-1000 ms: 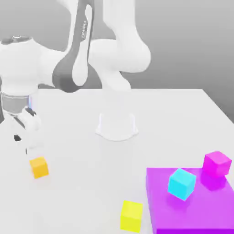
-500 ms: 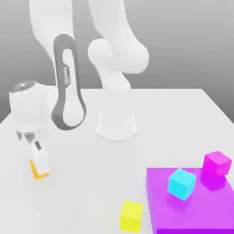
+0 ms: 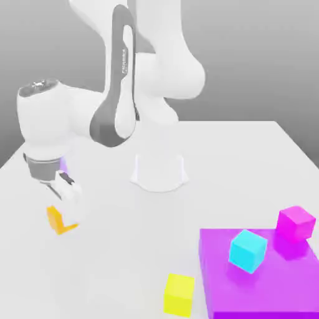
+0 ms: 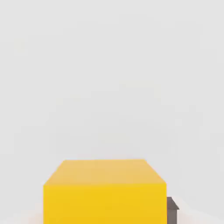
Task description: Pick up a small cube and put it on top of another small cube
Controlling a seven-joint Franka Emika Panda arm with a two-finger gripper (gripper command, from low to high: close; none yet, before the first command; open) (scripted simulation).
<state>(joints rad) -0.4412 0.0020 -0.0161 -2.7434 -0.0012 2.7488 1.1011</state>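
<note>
Amber-orange and matte, the small plain cube [image 3: 59, 219] sits pinched between the fingers of my hand [image 3: 65, 215], tilted a little and just clear of the white counter [image 3: 124, 249], at the exterior view's left. In the hand view the small plain cube [image 4: 105, 192] shows its top and near face, with a dark fingertip [image 4: 173, 210] touching its side. Well apart, toward the exterior view's right, a flat purple block [image 3: 261, 280] lies on the counter, carrying a cyan cube [image 3: 248, 250] and a magenta cube [image 3: 296, 223]. A lemon-yellow cube [image 3: 179, 295] rests on the counter just beside that block.
</note>
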